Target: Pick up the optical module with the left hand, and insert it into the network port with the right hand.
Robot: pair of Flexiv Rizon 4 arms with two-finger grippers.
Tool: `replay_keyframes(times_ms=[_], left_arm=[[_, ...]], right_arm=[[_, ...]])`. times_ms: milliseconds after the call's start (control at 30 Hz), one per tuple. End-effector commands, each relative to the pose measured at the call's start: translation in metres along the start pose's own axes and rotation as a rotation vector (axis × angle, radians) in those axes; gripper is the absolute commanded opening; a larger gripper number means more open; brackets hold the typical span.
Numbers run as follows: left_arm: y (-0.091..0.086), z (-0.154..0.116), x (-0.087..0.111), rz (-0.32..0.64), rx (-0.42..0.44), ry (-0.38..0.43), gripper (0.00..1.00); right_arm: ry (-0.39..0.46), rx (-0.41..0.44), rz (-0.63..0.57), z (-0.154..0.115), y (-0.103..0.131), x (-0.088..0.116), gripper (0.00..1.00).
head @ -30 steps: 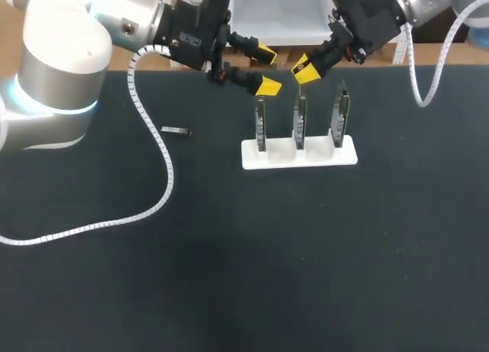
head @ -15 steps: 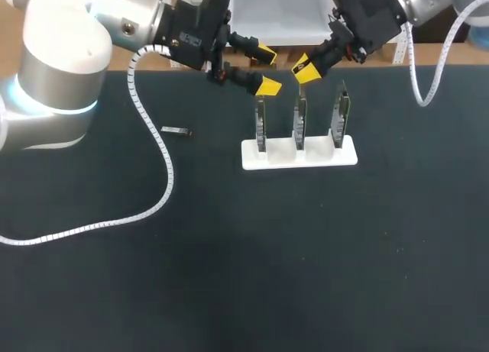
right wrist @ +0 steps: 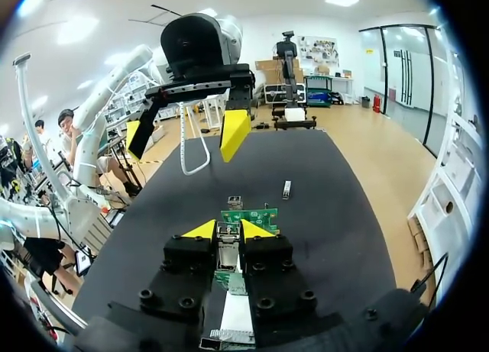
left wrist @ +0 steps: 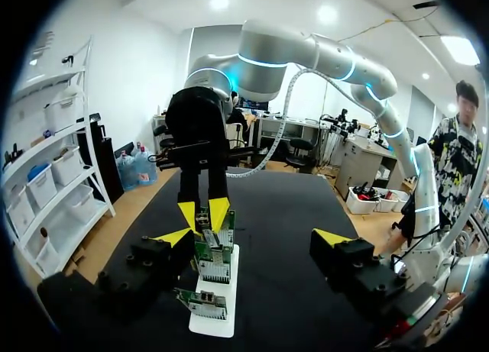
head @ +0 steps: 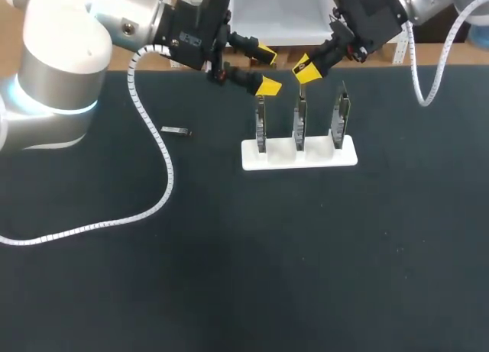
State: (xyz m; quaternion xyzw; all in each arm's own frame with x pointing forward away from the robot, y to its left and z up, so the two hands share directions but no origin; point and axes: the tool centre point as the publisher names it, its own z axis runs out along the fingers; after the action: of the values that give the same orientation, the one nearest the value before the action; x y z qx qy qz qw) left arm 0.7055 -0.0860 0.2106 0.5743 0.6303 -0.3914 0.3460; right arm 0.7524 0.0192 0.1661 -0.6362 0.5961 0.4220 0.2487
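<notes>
Optical module [head: 176, 130]: small, slim, dark bar with a metallic sheen. It lies flat on the table [head: 229, 253] in the far-left part, short of the far edge, with its long side roughly parallel to that edge. It is well apart from the white holder [head: 299, 153] to its right and touches nothing else.

Network port boards: three narrow green circuit boards with metal port cages, left [head: 261, 123], middle [head: 300, 121] and right [head: 341, 117]. Each stands upright on edge in its own slot of the white holder, evenly spaced in a row parallel to the far edge. The holder sits near the middle of the table's far part.
</notes>
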Motion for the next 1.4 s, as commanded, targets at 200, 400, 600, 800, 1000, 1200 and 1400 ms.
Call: replay_keyframes(times_ms=[200, 400, 600, 800, 1000, 1200, 1400], left_arm=[[-0.0006, 0.0006, -0.0009, -0.003, -0.003, 0.005, 1.0], [-0.0006, 0.0006, -0.0009, -0.003, -0.003, 0.005, 1.0], [-0.0006, 0.0006, -0.0009, -0.003, -0.003, 0.005, 1.0], [-0.0006, 0.0006, -0.0009, -0.003, -0.003, 0.005, 1.0], [-0.0006, 0.0006, -0.0009, -0.003, -0.003, 0.005, 1.0], [-0.0006, 0.0006, -0.0009, -0.003, -0.003, 0.005, 1.0], [-0.0006, 0.0006, -0.0009, -0.003, -0.003, 0.005, 1.0]], right_arm=[[-0.013, 0.018, -0.022, -0.0056, 0.0078, -0.0032, 0.0], [-0.016, 0.018, -0.018, -0.0048, 0.0106, 0.0004, 0.0], [-0.016, -0.002, -0.02, 0.0013, 0.0107, 0.0003, 0.0], [-0.015, -0.003, -0.021, 0.0028, 0.0077, 0.0004, 0.0], [-0.012, 0.003, -0.011, 0.0031, 0.0064, 0.0018, 0.0], [-0.016, 0.003, -0.018, 0.0026, 0.006, 0.0006, 0.0], [-0.028, 0.016, -0.011, 0.0014, 0.0049, 0.0016, 0.0]])
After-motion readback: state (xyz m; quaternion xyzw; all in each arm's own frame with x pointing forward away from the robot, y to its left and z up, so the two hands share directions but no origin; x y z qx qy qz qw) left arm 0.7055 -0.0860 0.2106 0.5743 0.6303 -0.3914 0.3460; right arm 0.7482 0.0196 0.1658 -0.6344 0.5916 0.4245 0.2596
